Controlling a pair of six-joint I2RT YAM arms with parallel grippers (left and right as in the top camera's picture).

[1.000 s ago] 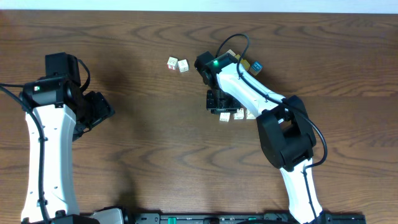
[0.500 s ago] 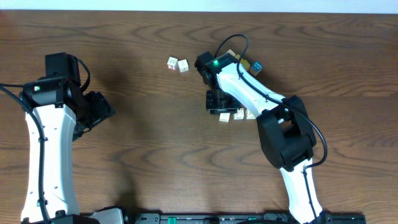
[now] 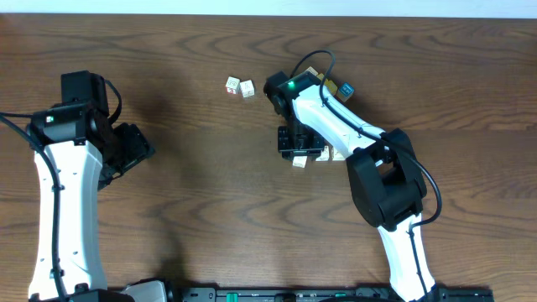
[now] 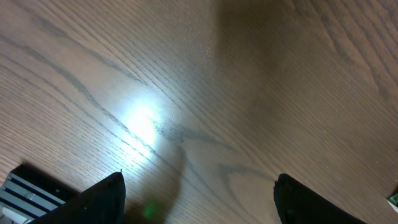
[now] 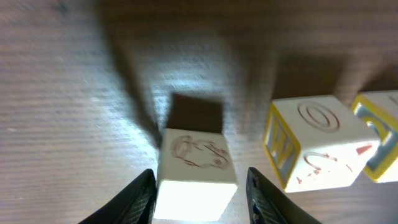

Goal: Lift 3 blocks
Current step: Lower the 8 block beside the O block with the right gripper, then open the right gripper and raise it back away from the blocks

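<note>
1. Blocks: we find one cream block (image 5: 196,180) between the right gripper (image 5: 199,200) fingers, which stand slightly parted, loose around it.
2. We see two pale blocks (image 3: 232,85) lying together farther up the table (image 3: 168,210), apart from it.
3. Our left gripper (image 4: 199,205) hangs over the table, fingers spread wide.

Cream block (image 5: 196,163), faint reddish drawing
</note>
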